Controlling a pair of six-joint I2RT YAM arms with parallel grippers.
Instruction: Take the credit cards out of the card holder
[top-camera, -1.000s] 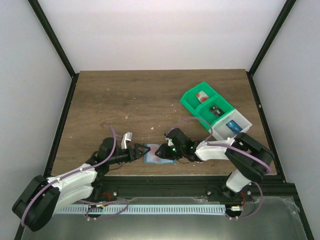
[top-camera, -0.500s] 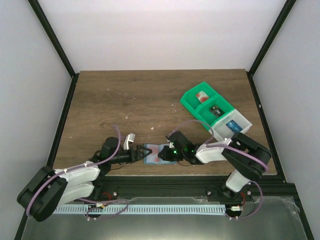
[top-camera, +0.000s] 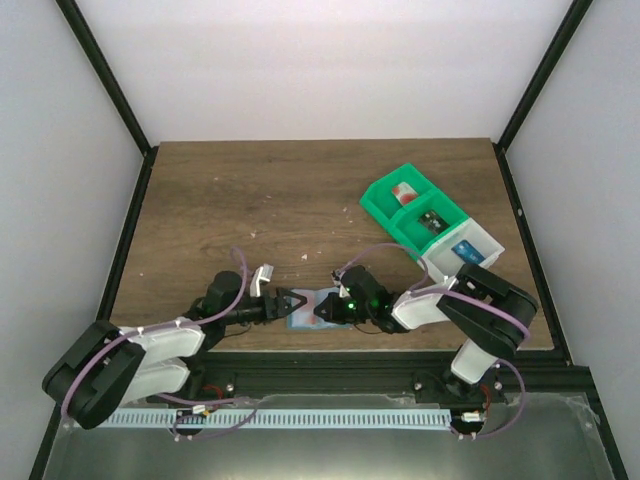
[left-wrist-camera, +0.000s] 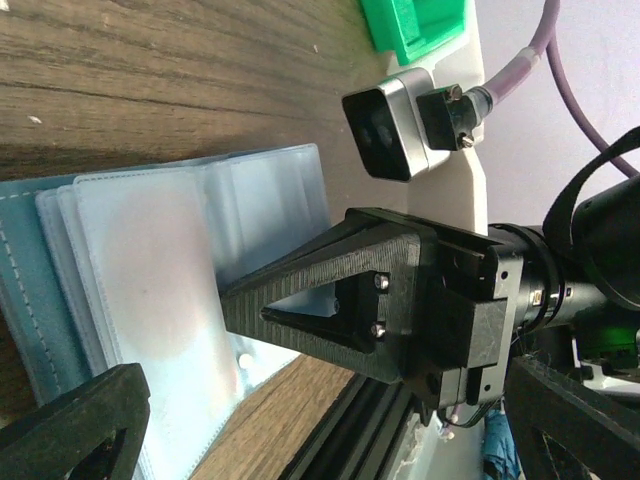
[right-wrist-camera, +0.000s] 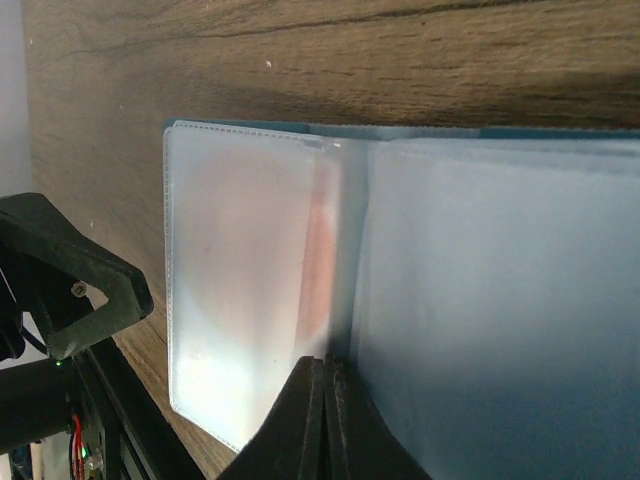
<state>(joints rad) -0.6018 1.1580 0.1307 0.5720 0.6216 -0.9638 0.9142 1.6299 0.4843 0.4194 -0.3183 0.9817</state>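
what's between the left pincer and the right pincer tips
One clear sleeve of the open card holder, a pinkish card showing through it; clearest in the right wrist view.

light-blue card holder (right-wrist-camera: 490, 260); pinkish-red card (right-wrist-camera: 318, 255); green-and-white bins (top-camera: 381, 207)

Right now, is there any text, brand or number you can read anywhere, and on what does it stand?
No legible text in any view.
Marks on the bin cards in the green-and-white bins: too small to read.
The pinkish card in the card holder: blurred behind the frosted sleeve.
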